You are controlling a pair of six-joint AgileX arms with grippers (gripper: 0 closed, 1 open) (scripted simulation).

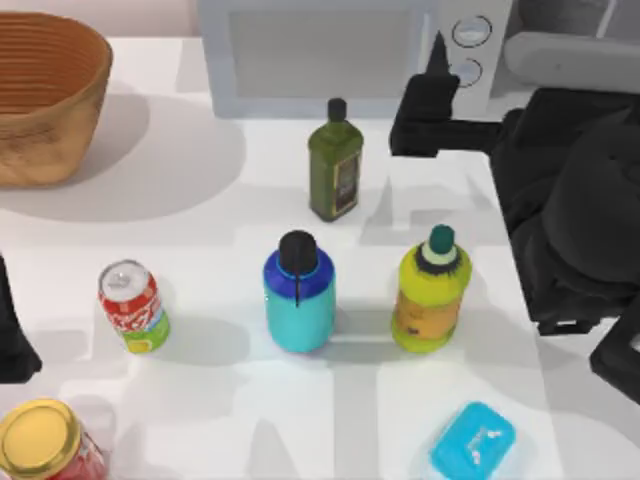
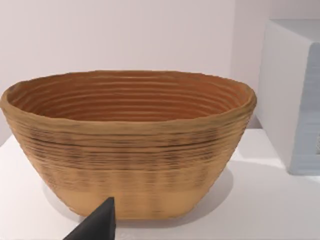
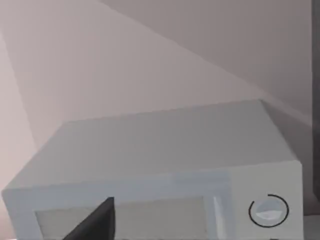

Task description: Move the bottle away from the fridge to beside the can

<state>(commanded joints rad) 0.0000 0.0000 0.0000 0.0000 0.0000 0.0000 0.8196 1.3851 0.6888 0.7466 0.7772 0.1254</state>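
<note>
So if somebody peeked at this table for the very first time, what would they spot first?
Probably the blue and teal bottle standing in the middle of the table, with the bright yellow bottle on its right and the little red can on its left. Next, the big woven basket at the far left corner. The dark right arm reaches in from the right, its end effector up by the grey microwave.

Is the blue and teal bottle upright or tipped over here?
Upright: the bottle stands on its base on the table, black cap uppermost.
</note>
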